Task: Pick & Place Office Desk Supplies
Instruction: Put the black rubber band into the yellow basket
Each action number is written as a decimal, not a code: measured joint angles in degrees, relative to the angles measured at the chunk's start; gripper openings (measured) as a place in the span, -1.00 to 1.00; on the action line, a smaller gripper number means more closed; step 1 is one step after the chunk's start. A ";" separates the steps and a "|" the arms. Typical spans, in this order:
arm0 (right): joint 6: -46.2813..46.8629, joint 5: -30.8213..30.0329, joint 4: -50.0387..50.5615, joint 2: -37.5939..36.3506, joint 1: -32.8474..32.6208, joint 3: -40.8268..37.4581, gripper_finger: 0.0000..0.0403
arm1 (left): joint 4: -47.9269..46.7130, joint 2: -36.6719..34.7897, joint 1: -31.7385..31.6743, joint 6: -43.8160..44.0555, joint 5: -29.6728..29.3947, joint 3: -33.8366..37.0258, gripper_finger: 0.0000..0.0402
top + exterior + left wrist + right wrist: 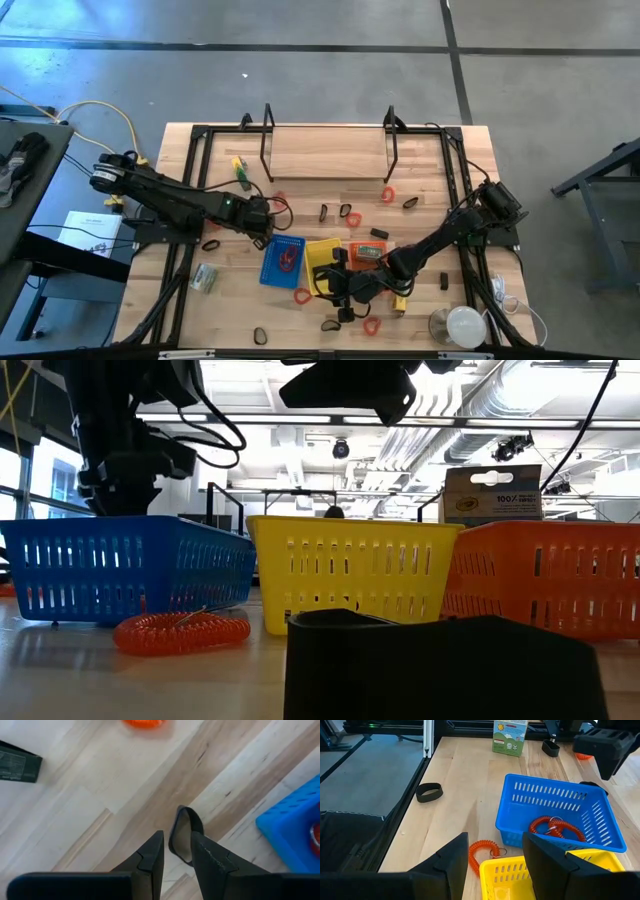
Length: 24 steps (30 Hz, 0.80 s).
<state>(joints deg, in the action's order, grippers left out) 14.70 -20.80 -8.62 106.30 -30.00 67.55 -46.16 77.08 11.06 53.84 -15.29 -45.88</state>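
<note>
**Wooden bench, supplies scattered around 3 trays**

Wood planks carry the bench [330,150]. Left gripper [176,851] hovers part open above a black loop [184,832] just beside the blue tray [282,260]. Right gripper [495,857] hangs spread above the yellow tray [540,875]; a red coil [481,854] lies on the wood just ahead of its fingers.

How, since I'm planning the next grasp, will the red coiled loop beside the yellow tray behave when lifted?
The red coiled loop is a thin spiral, so it will probably stretch and sag rather than stay stiff. It looks light for its size. Lying flat on the table, it seems unlikely to roll.
</note>
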 joint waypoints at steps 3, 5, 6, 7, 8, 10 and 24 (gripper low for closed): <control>0.02 0.00 0.04 0.00 0.00 0.02 -0.14 | 1.71 0.00 -0.01 0.04 0.07 1.08 -0.56; 0.02 0.01 0.16 0.00 0.00 0.01 -0.14 | 3.36 0.00 -0.01 0.07 0.12 1.93 -0.56; 0.02 0.00 0.22 0.00 0.00 0.01 -0.14 | 3.85 0.00 -0.01 0.10 0.17 2.22 -0.56; 0.00 0.00 0.22 0.00 0.00 0.00 -0.14 | 4.40 0.00 -0.01 0.13 0.17 2.53 -0.56; 0.02 0.00 0.24 0.00 0.00 0.00 -0.14 | 4.73 0.00 -0.01 0.15 0.20 2.73 -0.56; 0.01 0.00 0.22 0.00 0.00 0.00 -0.14 | 4.96 0.00 -0.01 0.16 0.20 2.97 -0.56; 0.00 0.00 0.36 0.00 0.01 0.01 -0.14 | 6.38 6.44 -0.01 -0.24 0.14 2.99 -0.56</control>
<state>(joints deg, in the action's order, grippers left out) 14.70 -20.80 -8.26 106.30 -29.98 67.56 -39.78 83.52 11.05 53.60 -15.15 -42.89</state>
